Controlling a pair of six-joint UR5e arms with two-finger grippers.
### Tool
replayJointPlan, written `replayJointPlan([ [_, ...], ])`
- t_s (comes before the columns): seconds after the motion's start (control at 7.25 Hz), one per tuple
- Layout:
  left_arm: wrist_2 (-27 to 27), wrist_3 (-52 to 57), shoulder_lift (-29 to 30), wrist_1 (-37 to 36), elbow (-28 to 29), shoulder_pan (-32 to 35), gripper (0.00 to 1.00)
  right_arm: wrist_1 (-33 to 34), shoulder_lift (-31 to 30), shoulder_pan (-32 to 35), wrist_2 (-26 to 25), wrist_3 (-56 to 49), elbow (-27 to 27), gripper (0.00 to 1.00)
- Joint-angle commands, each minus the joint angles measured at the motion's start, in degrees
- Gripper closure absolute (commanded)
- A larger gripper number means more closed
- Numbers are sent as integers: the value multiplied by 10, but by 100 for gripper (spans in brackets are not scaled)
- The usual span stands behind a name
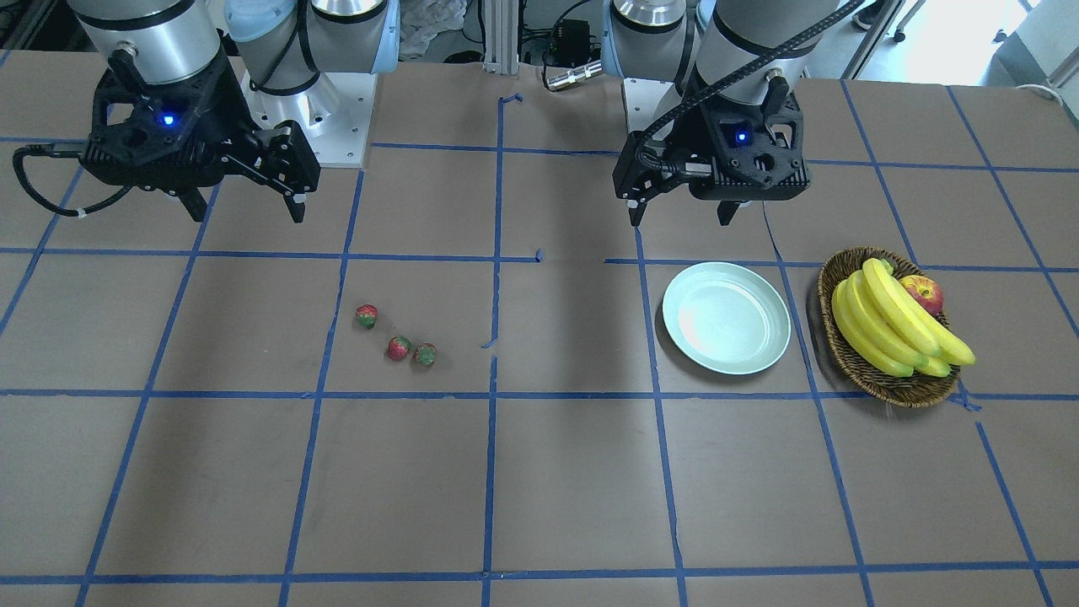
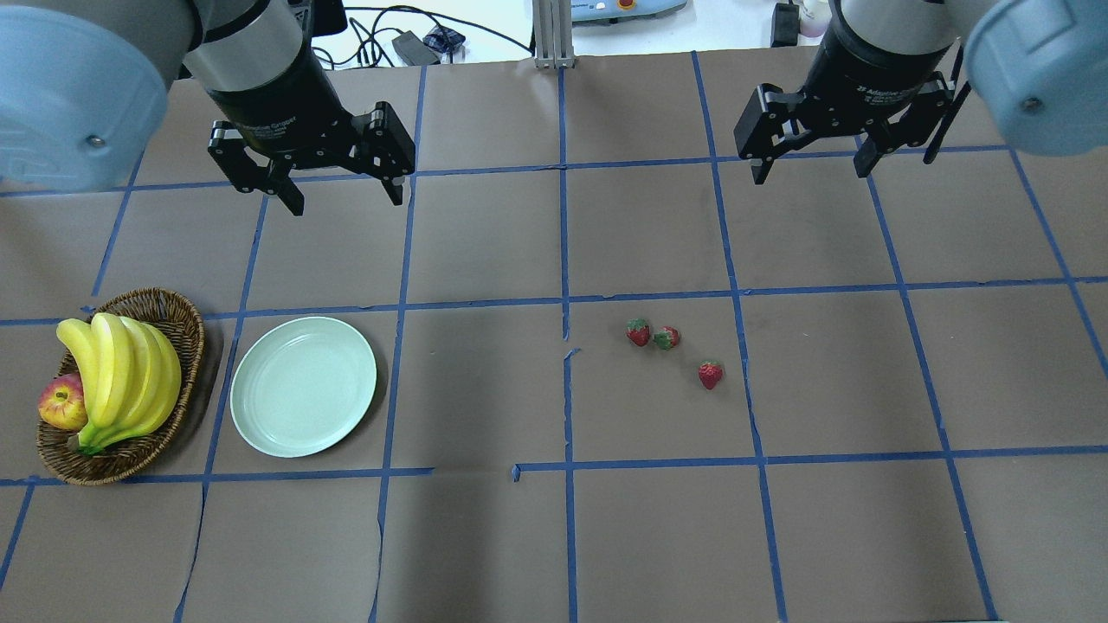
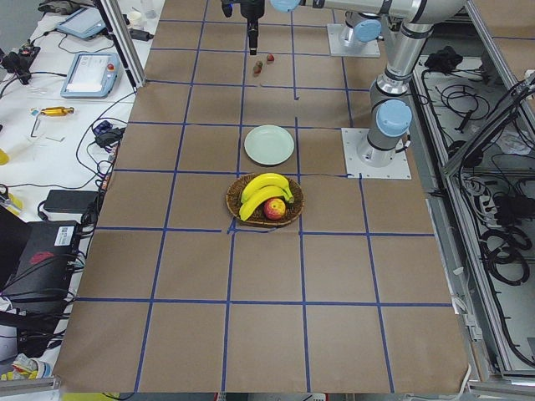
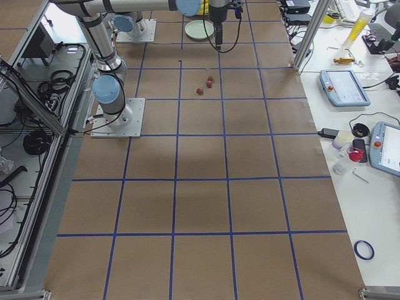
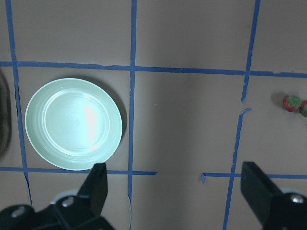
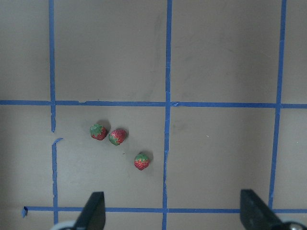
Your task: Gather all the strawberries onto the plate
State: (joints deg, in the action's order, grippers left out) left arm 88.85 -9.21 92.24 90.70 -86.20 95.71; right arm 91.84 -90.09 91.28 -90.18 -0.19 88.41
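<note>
Three small red strawberries with green caps lie on the brown table right of centre: two close together (image 2: 638, 331) (image 2: 666, 337) and one apart (image 2: 711, 374). They also show in the right wrist view (image 6: 98, 131) (image 6: 117, 136) (image 6: 141, 161). The empty mint-green plate (image 2: 303, 385) sits left of centre, below the left wrist camera (image 5: 73, 123). My left gripper (image 2: 346, 201) hovers open and empty behind the plate. My right gripper (image 2: 811, 173) hovers open and empty behind the strawberries.
A brown wicker basket (image 2: 177, 313) with a bunch of bananas (image 2: 121, 372) and a red-yellow apple (image 2: 62, 404) stands just left of the plate. Blue tape lines grid the table. Both arm bases stand at the robot's side.
</note>
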Motion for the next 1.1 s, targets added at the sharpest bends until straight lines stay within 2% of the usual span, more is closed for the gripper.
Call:
replayJointPlan([
  [0.0,-1,0,0,0,0,0,0,-1,0,0,1,-2,-1,0],
  [0.55,0,2,1,0,0,0,0,15,17,3,1,7,11,0],
  [0.83,0,2,1,0,-2,0,0,26,95,8,2,1,13,0],
  [0.97,0,2,5,0,-3,0,0,30,113,11,1,-2,31,0],
])
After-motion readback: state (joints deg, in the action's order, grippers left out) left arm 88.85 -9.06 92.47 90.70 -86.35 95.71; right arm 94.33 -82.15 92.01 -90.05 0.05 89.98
